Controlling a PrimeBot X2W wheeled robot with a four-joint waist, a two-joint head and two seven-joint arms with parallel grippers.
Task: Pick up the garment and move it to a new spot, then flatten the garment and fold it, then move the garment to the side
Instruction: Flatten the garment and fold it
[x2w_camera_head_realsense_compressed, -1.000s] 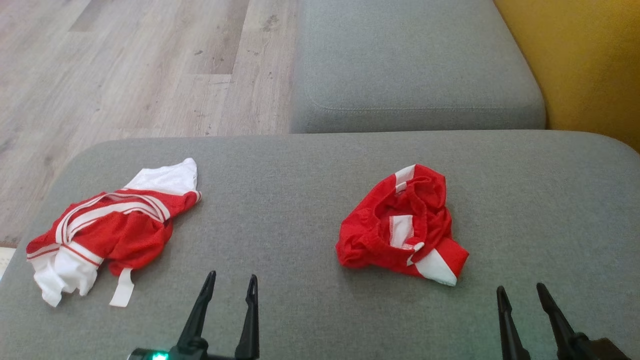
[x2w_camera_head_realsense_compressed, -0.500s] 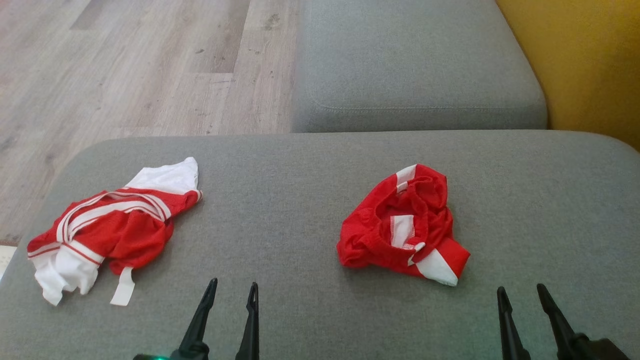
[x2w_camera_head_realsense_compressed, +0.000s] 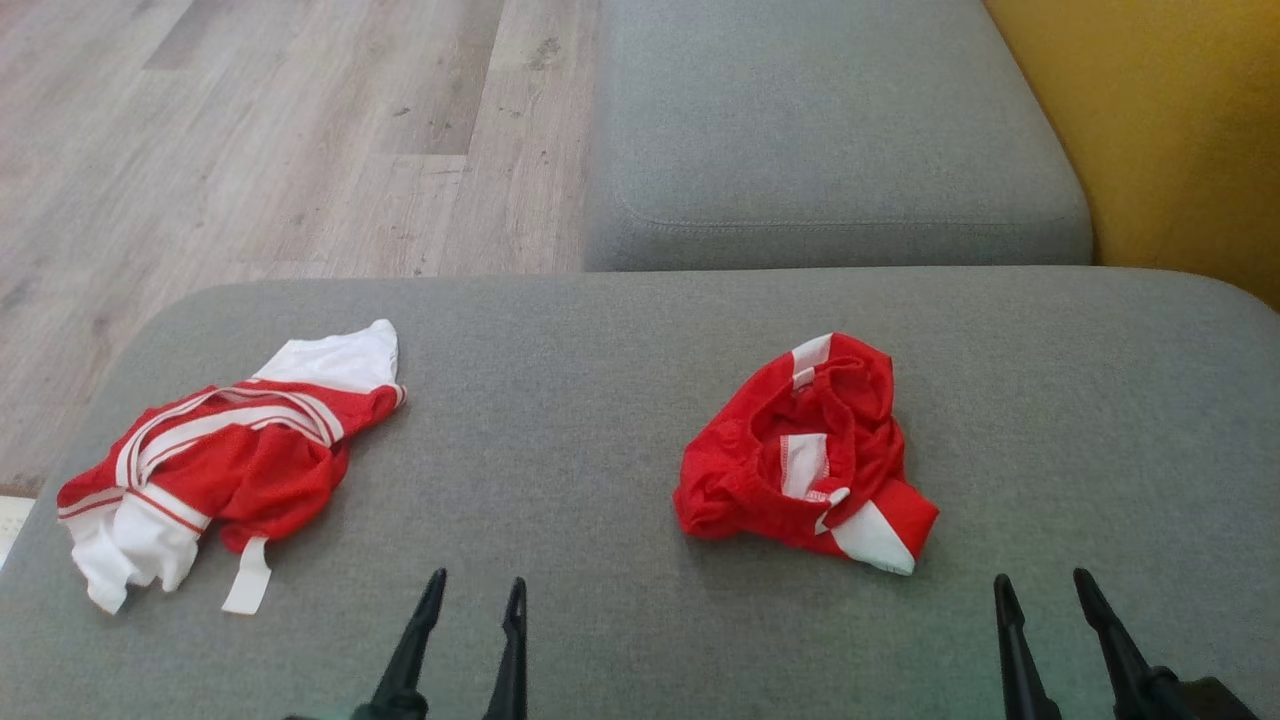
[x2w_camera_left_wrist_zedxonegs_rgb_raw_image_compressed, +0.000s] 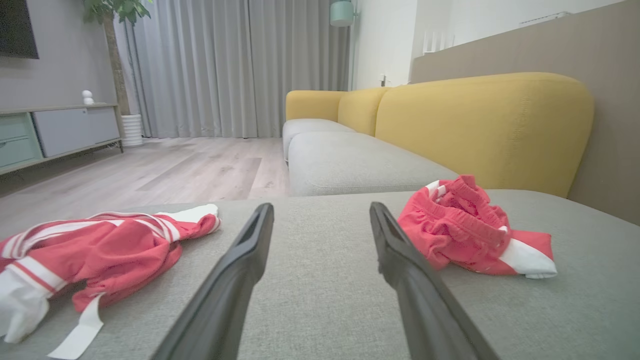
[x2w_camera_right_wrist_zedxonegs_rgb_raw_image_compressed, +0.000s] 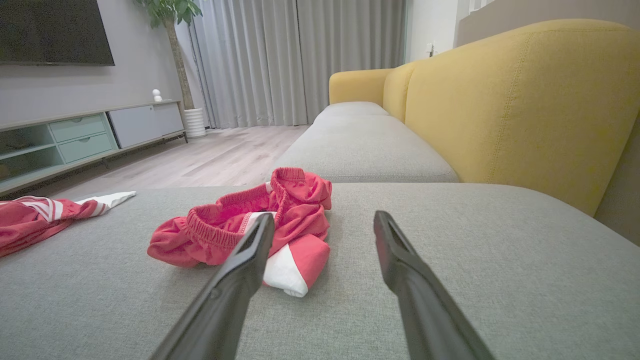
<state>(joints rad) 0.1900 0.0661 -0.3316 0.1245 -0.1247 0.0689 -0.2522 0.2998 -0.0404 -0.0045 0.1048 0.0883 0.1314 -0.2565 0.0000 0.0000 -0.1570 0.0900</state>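
Grey sofa seat (x2w_camera_head_realsense_compressed: 600, 330), yellow backrest (x2w_camera_left_wrist_zedxonegs_rgb_raw_image_compressed: 480, 125), wood floor (x2w_camera_head_realsense_compressed: 250, 150), grey curtains (x2w_camera_left_wrist_zedxonegs_rgb_raw_image_compressed: 225, 65)

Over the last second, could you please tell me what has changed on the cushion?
The left gripper has drawn back toward the robot and slightly to its right, fingers open and empty. Nothing was grasped or released. The right gripper stayed open in place; the red-and-white garment and the red shorts lie unmoved on the grey cushion.
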